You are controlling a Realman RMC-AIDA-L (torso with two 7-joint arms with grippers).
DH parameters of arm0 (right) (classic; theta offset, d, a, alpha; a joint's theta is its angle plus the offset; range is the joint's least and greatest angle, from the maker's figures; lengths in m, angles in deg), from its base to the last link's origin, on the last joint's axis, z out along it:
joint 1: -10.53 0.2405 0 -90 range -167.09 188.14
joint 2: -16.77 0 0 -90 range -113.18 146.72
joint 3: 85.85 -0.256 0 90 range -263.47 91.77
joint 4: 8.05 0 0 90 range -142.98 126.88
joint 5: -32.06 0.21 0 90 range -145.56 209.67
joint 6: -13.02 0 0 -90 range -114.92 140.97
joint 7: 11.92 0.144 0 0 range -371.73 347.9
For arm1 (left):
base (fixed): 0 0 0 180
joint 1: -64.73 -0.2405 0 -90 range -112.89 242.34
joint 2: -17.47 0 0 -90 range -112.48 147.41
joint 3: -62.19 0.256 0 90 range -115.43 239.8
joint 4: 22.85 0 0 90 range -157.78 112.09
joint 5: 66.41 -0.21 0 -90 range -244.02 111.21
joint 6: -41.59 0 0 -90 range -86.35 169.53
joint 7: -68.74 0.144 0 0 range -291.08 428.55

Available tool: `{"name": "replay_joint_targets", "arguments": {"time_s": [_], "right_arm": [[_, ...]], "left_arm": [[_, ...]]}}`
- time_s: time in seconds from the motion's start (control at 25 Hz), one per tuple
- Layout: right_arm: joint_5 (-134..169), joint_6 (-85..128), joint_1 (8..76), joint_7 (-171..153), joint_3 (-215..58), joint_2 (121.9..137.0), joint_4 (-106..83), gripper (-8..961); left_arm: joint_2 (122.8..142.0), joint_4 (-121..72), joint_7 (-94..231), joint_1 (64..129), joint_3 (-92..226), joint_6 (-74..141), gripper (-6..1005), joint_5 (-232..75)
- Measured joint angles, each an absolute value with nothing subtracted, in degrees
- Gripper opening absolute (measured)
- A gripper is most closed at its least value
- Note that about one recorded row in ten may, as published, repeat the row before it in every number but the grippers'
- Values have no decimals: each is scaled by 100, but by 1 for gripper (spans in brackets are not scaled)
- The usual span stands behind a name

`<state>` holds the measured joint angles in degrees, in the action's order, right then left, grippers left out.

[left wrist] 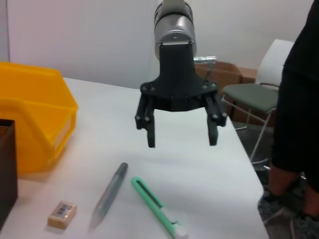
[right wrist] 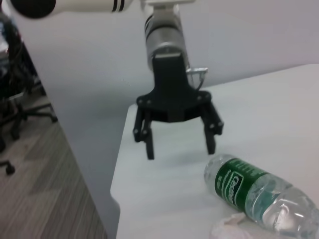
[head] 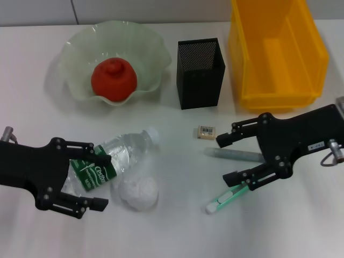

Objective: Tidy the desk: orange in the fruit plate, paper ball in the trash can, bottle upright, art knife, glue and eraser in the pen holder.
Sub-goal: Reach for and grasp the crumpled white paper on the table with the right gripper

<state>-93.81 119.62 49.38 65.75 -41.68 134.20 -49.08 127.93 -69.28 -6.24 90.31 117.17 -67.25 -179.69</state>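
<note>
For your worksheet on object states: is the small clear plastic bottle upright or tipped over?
Tipped over: the bottle lies lengthwise on the white table, cap sideways.

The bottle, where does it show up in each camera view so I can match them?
Head view: the bottle lies on its side at lower left, its base end between the open left pincer's fingers, the paper ball beside it.
Left wrist view: not in it.
Right wrist view: lying at lower right, below the left pincer.
Shared landmark: the left pincer, in the head and right wrist views.
</note>
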Motion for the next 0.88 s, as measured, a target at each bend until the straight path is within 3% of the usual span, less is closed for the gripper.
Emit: {"name": "replay_joint_targets", "arguments": {"time_s": [0.36,0.88], "right_arm": [[-9336,11400,5172,6537,-3294,13589,-4859,803],[-8391,10375,5347,6048,-2061,13633,-4157,803]], "left_arm": [[12814,-6978,-591,9040,11489,-6542,828,-18306],[12830,-6942,-482,9048,11448,-6531,828,-18351]]}}
